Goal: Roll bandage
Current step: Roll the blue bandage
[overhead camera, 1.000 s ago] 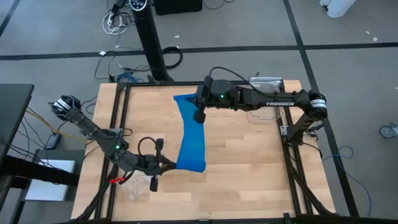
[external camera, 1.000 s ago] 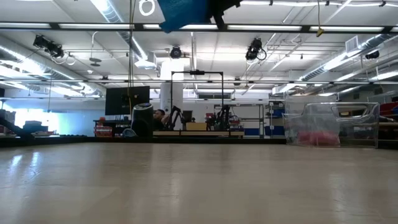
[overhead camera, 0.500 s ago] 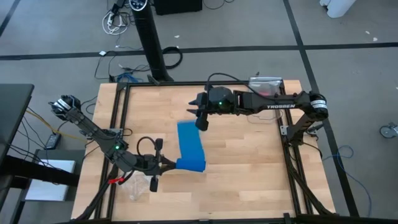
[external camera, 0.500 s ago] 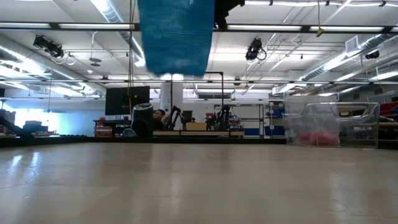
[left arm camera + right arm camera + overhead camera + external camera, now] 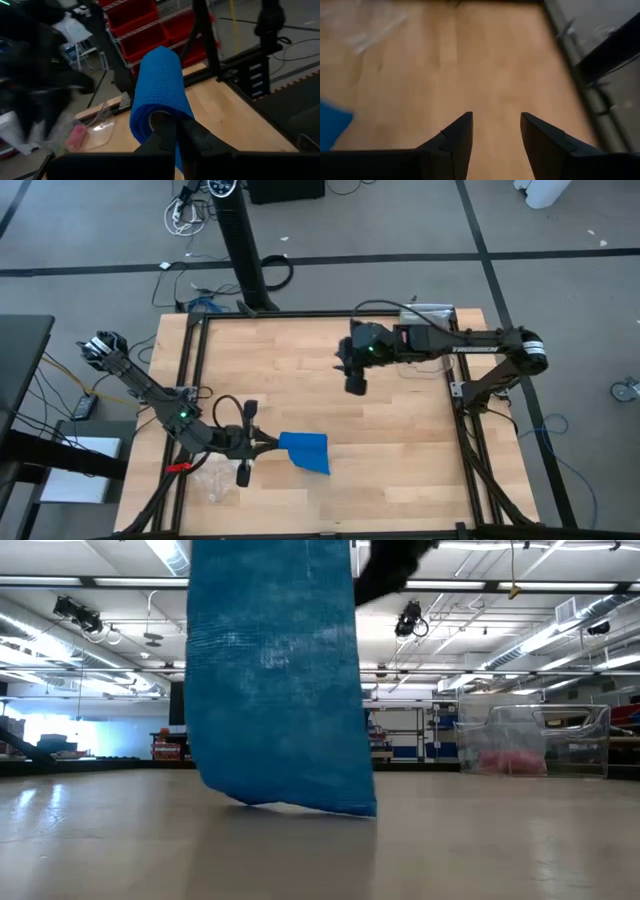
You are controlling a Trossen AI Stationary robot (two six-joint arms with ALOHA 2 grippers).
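The bright blue bandage (image 5: 306, 451) hangs as a short, wide drape from my left gripper (image 5: 268, 444), which is shut on it near the table's front left. In the low view the bandage (image 5: 275, 670) fills the picture's middle, and its lower edge (image 5: 300, 806) is down at the tabletop. In the left wrist view the bandage (image 5: 160, 85) sticks out in a roll from the shut fingers. My right gripper (image 5: 354, 380) hovers open over the table's far right half, with nothing between its fingers (image 5: 455, 140). My left gripper pinches one end of the bandage (image 5: 159, 118) between its two fingers, which come level from the table's left. The cloth sticks out from the fingertips in a roll, and its loose tail hangs down. Whether its lower edge (image 5: 300, 806) rests on the table, I cannot tell.
A clear plastic bag with a pink roll (image 5: 428, 313) lies at the table's far right corner. More clear plastic (image 5: 215, 478) lies near the front left edge, beside my left arm. A black metal frame (image 5: 190, 380) rims the table. Bare wood lies between the two grippers.
My right gripper has opened and let go of the bandage's far end, then drawn away toward the table's right edge. The freed end has dropped, and the strip that was stretched between the grippers now hangs slack from my left gripper.
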